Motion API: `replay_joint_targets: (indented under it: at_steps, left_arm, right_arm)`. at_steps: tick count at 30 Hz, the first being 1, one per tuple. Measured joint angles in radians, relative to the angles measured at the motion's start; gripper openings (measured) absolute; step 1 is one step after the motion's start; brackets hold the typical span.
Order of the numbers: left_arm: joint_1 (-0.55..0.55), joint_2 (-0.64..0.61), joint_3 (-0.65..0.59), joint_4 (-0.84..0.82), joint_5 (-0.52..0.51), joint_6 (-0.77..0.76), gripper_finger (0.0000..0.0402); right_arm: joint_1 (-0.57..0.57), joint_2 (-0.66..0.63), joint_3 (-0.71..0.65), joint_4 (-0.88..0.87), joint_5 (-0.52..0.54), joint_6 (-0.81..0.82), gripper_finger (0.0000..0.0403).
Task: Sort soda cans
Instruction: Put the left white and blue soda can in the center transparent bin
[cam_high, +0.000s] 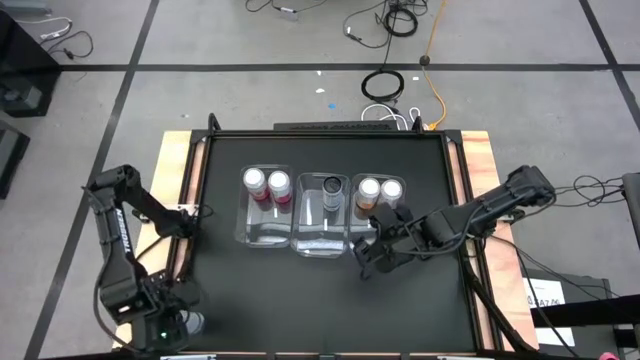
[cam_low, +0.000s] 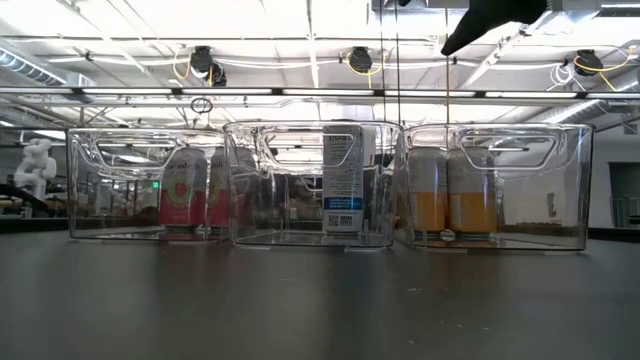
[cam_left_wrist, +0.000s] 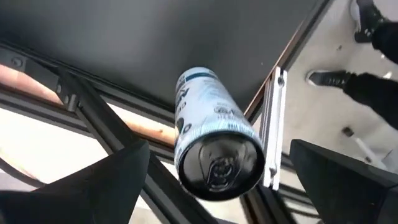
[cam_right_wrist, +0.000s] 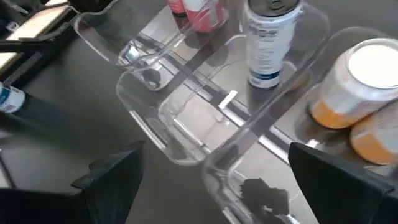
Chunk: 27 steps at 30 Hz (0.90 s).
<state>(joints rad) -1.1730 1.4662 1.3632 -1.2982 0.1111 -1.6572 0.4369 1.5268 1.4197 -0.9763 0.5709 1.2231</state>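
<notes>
A silver can (cam_left_wrist: 208, 134) with blue print stands upright on the black table (cam_high: 230, 300), close to its near left corner. My left gripper (cam_left_wrist: 217, 186) hangs open above it, pointing down, one finger on either side of the can's dark top and clear of it. Three clear bins stand in a row mid-table. The left bin (cam_high: 262, 225) holds two pink-red cans (cam_high: 267, 184), the middle bin (cam_high: 320, 235) one silver can (cam_high: 332, 186), and the right bin (cam_right_wrist: 273, 134) two orange cans (cam_high: 379, 190). My right gripper (cam_right_wrist: 224, 186) hovers open over the bins' near ends, empty.
Wooden strips and a dark metal frame (cam_left_wrist: 99, 124) edge the table beside the lone can. A person's shoes (cam_left_wrist: 329, 78) show on the floor past the near corner. Cables (cam_high: 385, 85) lie on the floor beyond the far edge. Bare black tabletop lies in front of the bins.
</notes>
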Motion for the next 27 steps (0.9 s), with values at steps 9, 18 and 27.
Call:
replay_joint_targets:
  at_steps: [9, 18, 27]
  left_arm:
    - [-0.075, 0.0, -0.012, 0.002, -0.053, 0.068, 0.0398]
    - [-0.127, 0.0, -0.063, 0.039, -0.064, 0.069, 0.0398]
    - [-0.138, 0.0, -0.063, 0.032, -0.15, 0.077, 0.0398]
  right_arm:
    - [0.01, 0.079, 0.0, 0.116, -0.004, 0.057, 0.0384]
    - [0.016, 0.134, 0.0, 0.152, -0.053, 0.084, 0.0384]
    - [0.016, 0.134, 0.0, 0.158, -0.053, 0.078, 0.0384]
